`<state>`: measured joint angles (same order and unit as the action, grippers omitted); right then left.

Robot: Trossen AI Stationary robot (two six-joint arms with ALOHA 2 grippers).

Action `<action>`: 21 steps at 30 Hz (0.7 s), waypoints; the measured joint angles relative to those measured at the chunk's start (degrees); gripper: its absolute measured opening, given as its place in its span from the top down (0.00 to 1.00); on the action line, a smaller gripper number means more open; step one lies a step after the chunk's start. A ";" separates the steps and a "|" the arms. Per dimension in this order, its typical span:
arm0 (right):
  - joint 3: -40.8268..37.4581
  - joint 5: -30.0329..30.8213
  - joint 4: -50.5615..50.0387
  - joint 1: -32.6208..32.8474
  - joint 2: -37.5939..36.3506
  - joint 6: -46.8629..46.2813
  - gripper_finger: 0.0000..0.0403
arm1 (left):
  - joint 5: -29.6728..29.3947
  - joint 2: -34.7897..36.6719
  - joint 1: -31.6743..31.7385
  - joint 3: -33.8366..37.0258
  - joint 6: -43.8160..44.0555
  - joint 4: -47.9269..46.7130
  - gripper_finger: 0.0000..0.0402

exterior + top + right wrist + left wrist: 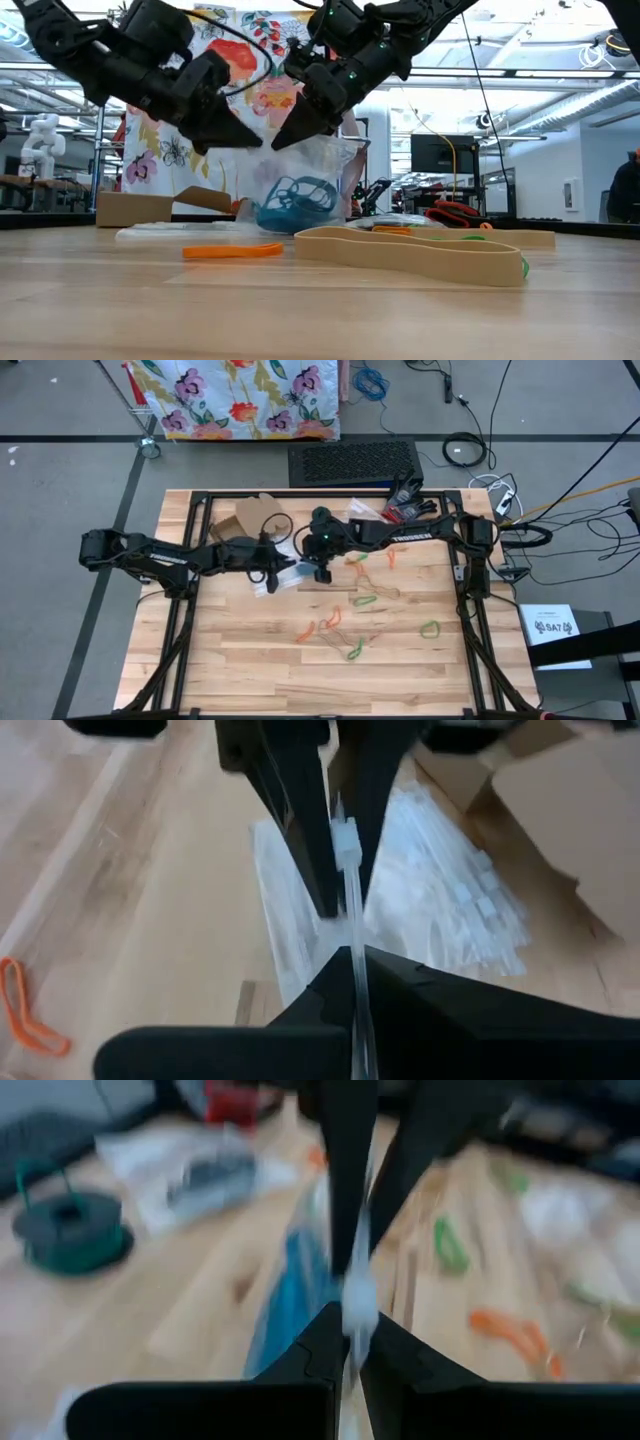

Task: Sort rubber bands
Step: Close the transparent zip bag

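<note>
While both hands (255, 140) pinch shut, bag (300, 195) hangs.

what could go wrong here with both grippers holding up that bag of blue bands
Both the left gripper and the right gripper pinch only the top edge of the clear bag, so the thin plastic may slip out or tear if they pull apart. The blue rubber bands inside could then spill onto the table and mix with the loose orange band nearby.
</note>
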<state>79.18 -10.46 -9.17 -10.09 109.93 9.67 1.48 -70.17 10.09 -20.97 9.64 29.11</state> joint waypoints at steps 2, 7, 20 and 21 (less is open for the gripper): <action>0.00 -0.19 1.65 0.27 0.00 0.02 1.00 | 0.00 0.00 0.00 0.45 -0.99 1.16 0.93; -0.01 -0.39 3.94 0.61 0.00 0.00 1.00 | 0.00 0.00 0.00 0.48 -1.52 1.06 0.93; -0.04 -0.39 1.20 0.92 0.00 -0.71 0.94 | 0.02 0.00 0.00 0.52 -0.91 -0.08 0.99; -0.04 -0.39 1.18 0.98 0.00 -0.37 0.93 | 0.00 0.00 0.00 0.52 -0.73 -0.31 0.99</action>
<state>79.13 -10.85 -7.99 -9.11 109.93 9.30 1.48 -70.17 10.09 -20.45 8.91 28.80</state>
